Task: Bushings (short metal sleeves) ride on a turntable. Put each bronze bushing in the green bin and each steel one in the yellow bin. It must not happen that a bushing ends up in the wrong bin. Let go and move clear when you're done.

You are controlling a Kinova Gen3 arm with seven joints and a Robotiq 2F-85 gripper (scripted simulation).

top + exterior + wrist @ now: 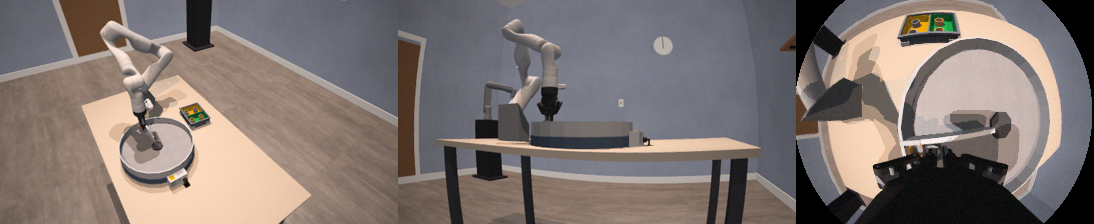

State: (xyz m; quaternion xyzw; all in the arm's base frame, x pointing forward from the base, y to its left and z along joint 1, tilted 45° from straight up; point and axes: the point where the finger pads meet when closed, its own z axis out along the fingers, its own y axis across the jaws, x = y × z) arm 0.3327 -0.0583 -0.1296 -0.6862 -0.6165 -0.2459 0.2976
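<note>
My gripper (141, 127) hangs straight down over the back left of the grey turntable (156, 148), just inside its rim. It is open around a small bushing, which is mostly hidden by the fingers. Another bushing shows as an orange speck by the fingers in the wrist view (913, 152). In the side view the fingertips (549, 118) dip behind the turntable wall. The bin box (194, 115) stands to the right of the turntable, with a yellow half (191, 108) and a green half (201, 116). Small bushings sit inside it.
A thin light bar (150, 135) runs across the turntable floor to a dark grey block (157, 146) near its centre. A white control box (177, 177) sits at the turntable's front. The arm's grey base block (513, 127) stands at the back left of the table.
</note>
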